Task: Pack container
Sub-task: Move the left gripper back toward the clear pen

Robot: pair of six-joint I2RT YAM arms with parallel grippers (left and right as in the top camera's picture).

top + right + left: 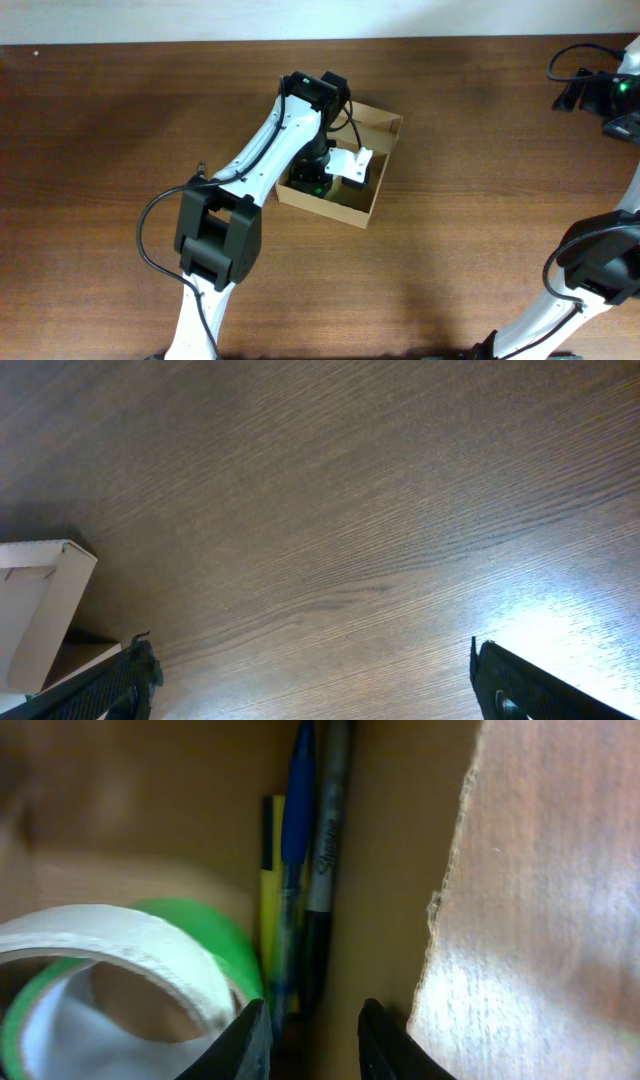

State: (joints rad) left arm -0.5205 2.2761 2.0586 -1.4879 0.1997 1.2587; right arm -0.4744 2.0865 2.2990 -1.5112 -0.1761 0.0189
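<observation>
White tape roll (120, 935) overlapping green tape roll (205, 925): left of the fingers (250, 1040). Blue pen (297, 820), black Sharpie (327, 850), yellow marker (270, 900): ahead.

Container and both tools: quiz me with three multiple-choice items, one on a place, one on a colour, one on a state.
1. Where is the left tool?
A) inside the container
B) over bare table
C) beside the right arm

2. Which colour is the roll partly covered by the white roll?
A) red
B) green
C) black

3. How is the right tool?
A) shut on a pen
B) open, empty
C) shut on tape

Answers: 1 A, cardboard walls flank it, pens just ahead; 2 B, a green roll shows behind the white one; 3 B, it stands wide open, nothing between.
</observation>
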